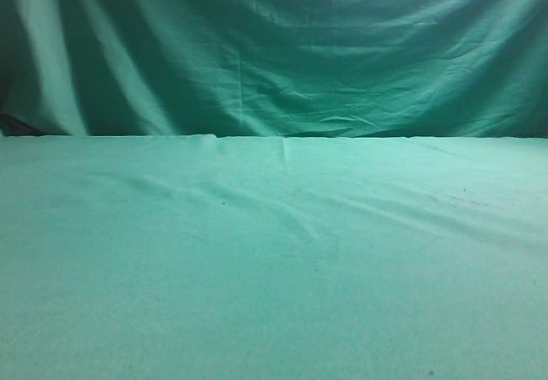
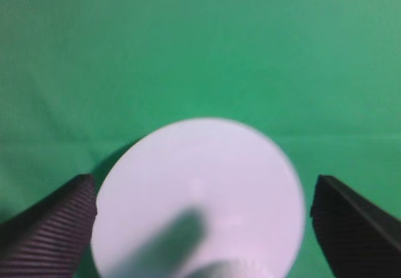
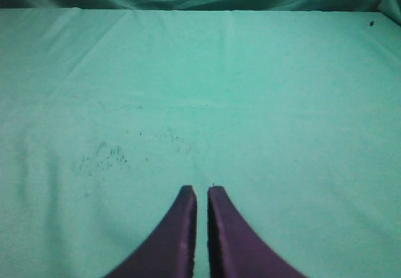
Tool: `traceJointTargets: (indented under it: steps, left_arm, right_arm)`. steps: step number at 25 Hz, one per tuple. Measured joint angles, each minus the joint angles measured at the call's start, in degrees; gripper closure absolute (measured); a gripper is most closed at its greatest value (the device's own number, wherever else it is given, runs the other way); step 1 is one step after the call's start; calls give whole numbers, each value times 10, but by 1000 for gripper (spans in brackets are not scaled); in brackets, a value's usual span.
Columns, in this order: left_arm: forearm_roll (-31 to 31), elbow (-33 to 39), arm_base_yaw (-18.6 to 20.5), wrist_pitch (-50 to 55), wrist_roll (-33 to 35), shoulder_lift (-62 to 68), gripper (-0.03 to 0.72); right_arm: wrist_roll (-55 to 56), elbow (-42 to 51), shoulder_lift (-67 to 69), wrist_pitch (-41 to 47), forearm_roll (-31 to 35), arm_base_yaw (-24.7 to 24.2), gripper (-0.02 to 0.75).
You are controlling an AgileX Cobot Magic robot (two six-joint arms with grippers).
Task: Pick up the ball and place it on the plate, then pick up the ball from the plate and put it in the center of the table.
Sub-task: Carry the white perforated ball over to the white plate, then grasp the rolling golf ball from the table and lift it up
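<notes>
In the left wrist view a white round plate (image 2: 213, 159) lies on the green table (image 2: 188, 46), right under my left gripper (image 2: 203, 187). The gripper's ribbed black fingers stand wide apart on either side of the plate, so it is open. At the bottom edge of that view a small blurred, dimpled white curve appears to be the ball (image 2: 235, 270), over the plate and between the fingers; a dark shadow runs from it across the plate. My right gripper (image 3: 202, 193) is shut and empty above the bare cloth (image 3: 250, 90). The exterior view shows neither arms, ball nor plate.
The exterior view shows only the wrinkled green table (image 1: 274, 252) and the draped green backdrop (image 1: 274, 46) behind it. Dark specks dot the cloth (image 3: 103, 156) ahead and left of the right gripper.
</notes>
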Motion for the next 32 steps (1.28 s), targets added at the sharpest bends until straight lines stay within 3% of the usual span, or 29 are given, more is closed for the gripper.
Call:
traceJointTargets:
  steps: [1, 4, 7, 8, 9, 12, 20, 24, 26, 32]
  left_arm:
    - [-9, -21, -7, 17, 0, 0, 46]
    - [-32, -94, -28, 80, 0, 0, 227]
    - [-47, -166, -48, 141, 0, 0, 460]
    - [-47, -166, -48, 141, 0, 0, 460]
    - [-54, -187, -54, 156, 0, 0, 553]
    - [-82, -222, -69, 175, 16, -4, 688]
    - [-120, -187, -144, 131, 66, -123, 688]
    - [-127, -113, -181, 75, 78, -202, 688]
    - [-129, -40, -199, 33, 81, -267, 688]
    - [-131, 97, -215, -36, 81, -401, 688]
  right_arm:
    - [0, 0, 0, 0, 0, 0, 673]
    - [0, 0, 0, 0, 0, 0, 673]
    - [0, 0, 0, 0, 0, 0, 673]
    - [0, 0, 0, 0, 0, 0, 673]
    - [0, 0, 0, 0, 0, 0, 673]
    - [0, 0, 0, 0, 0, 0, 673]
    - [0, 0, 0, 0, 0, 0, 673]
    - [0, 0, 0, 0, 0, 0, 673]
    - [0, 0, 0, 0, 0, 0, 673]
    - [0, 0, 0, 0, 0, 0, 673]
